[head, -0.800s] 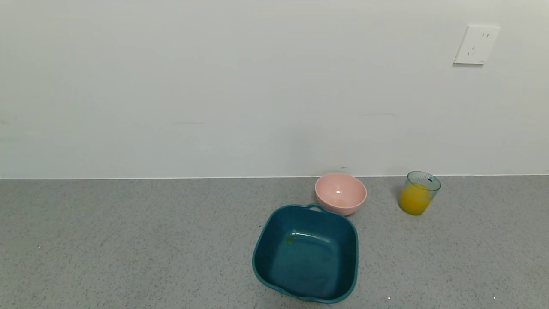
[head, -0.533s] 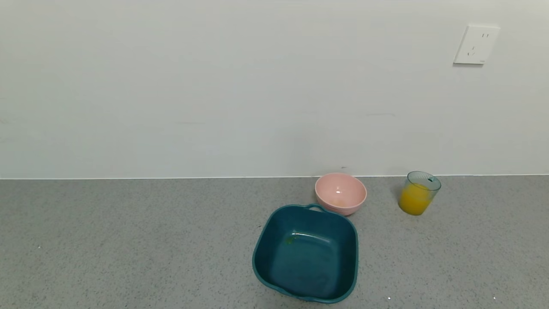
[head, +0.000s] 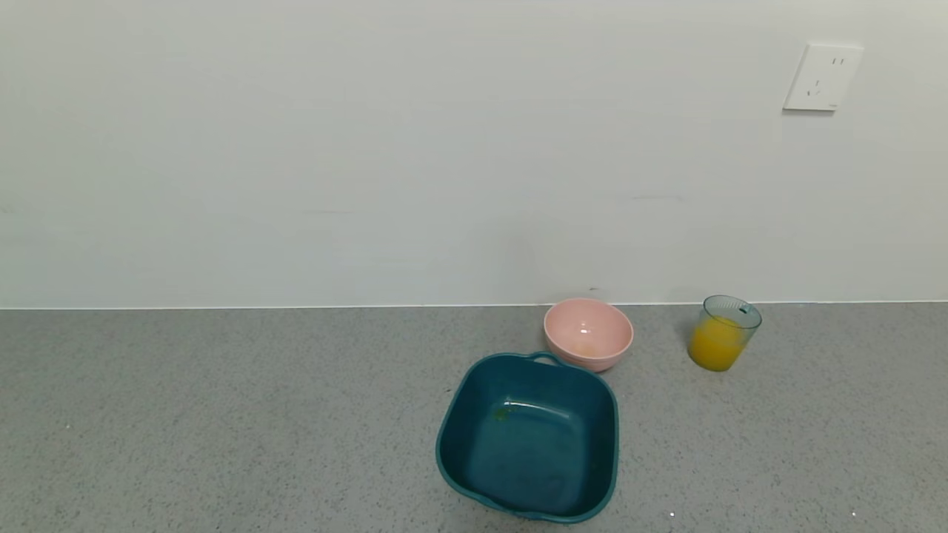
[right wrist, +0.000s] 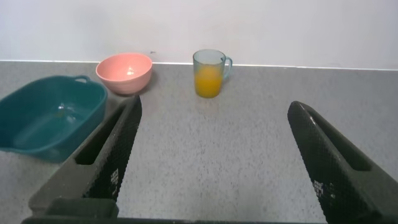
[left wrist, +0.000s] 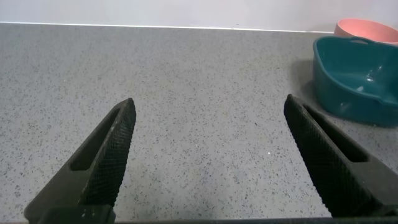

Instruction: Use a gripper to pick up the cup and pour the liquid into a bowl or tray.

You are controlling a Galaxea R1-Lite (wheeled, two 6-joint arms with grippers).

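Note:
The cup (head: 723, 332) is a translucent blue-green tumbler standing upright near the wall at the right, about half full of orange-yellow liquid (head: 715, 345). The pale pink bowl (head: 588, 331) stands to its left, apart from it. Neither gripper shows in the head view. In the right wrist view my right gripper (right wrist: 215, 104) is open and empty, high over the counter, with the cup (right wrist: 209, 73) well ahead between its fingers, a small handle showing on its side, and the bowl (right wrist: 124, 70) beside it. My left gripper (left wrist: 209, 101) is open and empty over bare counter.
A dark teal squarish tub (head: 529, 437) with handles sits just in front of the pink bowl, touching or nearly touching it; it also shows in the left wrist view (left wrist: 354, 81) and the right wrist view (right wrist: 50, 115). A white wall with a socket (head: 822, 77) bounds the grey counter.

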